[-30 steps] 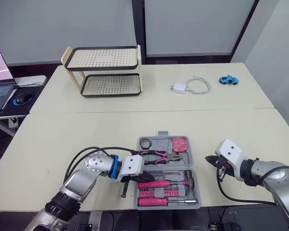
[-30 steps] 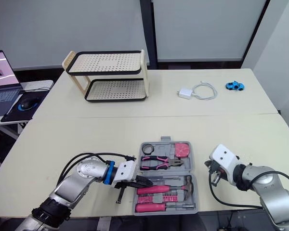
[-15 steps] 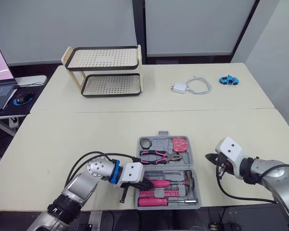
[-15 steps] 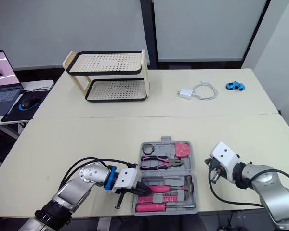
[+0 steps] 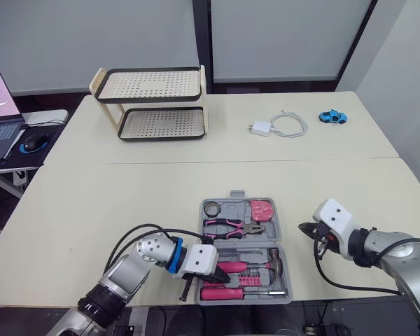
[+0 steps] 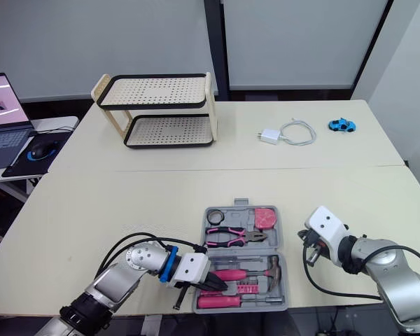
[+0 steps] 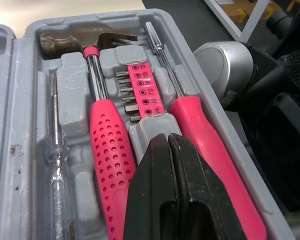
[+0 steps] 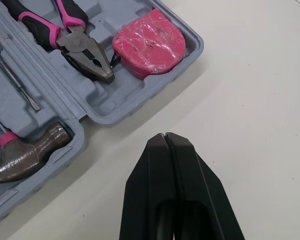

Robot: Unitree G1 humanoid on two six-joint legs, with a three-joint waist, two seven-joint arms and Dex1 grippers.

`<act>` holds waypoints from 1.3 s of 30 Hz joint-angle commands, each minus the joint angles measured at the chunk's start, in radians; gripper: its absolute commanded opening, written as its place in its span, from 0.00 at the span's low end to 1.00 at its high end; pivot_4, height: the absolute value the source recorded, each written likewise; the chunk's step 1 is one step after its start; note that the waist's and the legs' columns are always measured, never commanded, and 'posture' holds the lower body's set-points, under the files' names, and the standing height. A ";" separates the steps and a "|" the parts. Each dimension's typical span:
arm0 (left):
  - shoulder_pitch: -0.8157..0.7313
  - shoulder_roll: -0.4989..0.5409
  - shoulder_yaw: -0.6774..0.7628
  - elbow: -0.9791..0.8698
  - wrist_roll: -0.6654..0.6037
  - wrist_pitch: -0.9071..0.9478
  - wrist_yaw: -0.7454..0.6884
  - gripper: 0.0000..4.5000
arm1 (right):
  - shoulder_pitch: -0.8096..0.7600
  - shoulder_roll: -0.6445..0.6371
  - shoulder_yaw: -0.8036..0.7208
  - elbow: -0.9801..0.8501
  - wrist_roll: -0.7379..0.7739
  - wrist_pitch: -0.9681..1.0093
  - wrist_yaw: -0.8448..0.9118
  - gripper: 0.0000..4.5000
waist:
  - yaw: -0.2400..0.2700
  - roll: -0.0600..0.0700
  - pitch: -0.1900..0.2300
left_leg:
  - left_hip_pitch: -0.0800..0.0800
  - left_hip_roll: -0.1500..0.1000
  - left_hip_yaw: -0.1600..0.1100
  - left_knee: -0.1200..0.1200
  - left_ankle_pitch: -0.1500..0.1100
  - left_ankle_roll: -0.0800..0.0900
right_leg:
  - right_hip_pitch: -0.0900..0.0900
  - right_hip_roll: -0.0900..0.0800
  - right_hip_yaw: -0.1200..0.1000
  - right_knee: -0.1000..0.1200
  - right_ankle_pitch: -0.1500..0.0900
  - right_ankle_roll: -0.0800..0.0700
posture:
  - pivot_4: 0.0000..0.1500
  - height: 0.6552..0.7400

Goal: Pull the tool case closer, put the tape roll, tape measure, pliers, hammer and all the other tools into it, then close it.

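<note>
The grey tool case lies open near the table's front edge. Its far half holds the tape roll, the pliers and the pink tape measure. In the near half lie the hammer, a pink bit strip and a pink-handled screwdriver. My left gripper is shut and empty, low over the pink handles at the near left of the case. Shut on nothing, my right gripper sits over bare table just right of the case, beside the tape measure.
A two-tier rack stands at the far left of the table. A white charger with cable and a blue toy car lie at the far right. A laptop and mouse sit on a side desk to the left.
My left gripper has slid a little toward the table's front edge, still over the tool handles in the near half. The right gripper has barely moved.
</note>
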 commanded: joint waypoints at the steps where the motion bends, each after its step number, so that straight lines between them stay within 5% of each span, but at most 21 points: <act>1: -0.014 -0.010 -0.019 0.009 0.029 -0.030 0.011 0.00 | -0.001 -0.009 -0.009 -0.021 0.014 0.001 -0.005 0.01 | 0.000 0.000 0.000 | 0.000 0.000 0.000 0.000 0.000 0.000 | 0.000 0.000 0.000 0.000 0.000 0.000 | 1.00 1.00; 8: -0.020 -0.007 -0.036 0.036 0.055 -0.056 0.011 0.00 | -0.005 -0.012 -0.015 -0.016 0.019 0.013 -0.002 0.01 | 0.000 0.000 0.000 | 0.000 -0.002 0.000 0.000 0.000 0.000 | 0.000 0.000 0.000 0.000 0.000 0.000 | 1.00 1.00; 13: -0.020 0.006 -0.039 0.065 0.071 -0.080 0.010 0.00 | -0.106 0.081 -0.117 0.002 0.206 0.262 -0.008 0.04 | -0.001 0.000 0.000 | 0.001 -0.001 -0.001 0.000 0.000 0.000 | 0.001 0.000 0.000 0.000 0.000 0.000 | 1.00 1.00; 19: -0.030 0.015 -0.046 0.089 0.082 -0.100 0.005 0.00 | -0.291 0.190 -0.213 0.141 0.339 0.531 -0.081 0.43 | 0.000 0.000 -0.001 | 0.002 0.000 -0.002 0.000 0.000 0.000 | 0.002 0.000 0.000 0.000 0.000 0.000 | 1.00 1.00; 27: -0.042 0.019 -0.057 0.110 0.089 -0.109 0.003 0.00 | -0.401 0.299 -0.174 0.280 0.325 0.589 -0.199 1.00 | -0.002 0.001 -0.002 | 0.002 -0.001 -0.002 0.000 0.000 0.000 | 0.001 0.000 0.000 0.000 0.000 0.000 | 1.00 1.00; 39: -0.060 0.014 -0.082 0.114 0.097 -0.100 -0.009 0.00 | -0.496 0.414 -0.131 0.498 0.329 0.602 -0.261 1.00 | -0.003 0.003 -0.003 | 0.001 -0.001 -0.002 0.000 0.000 0.000 | 0.001 0.000 0.001 0.001 0.000 0.000 | 1.00 1.00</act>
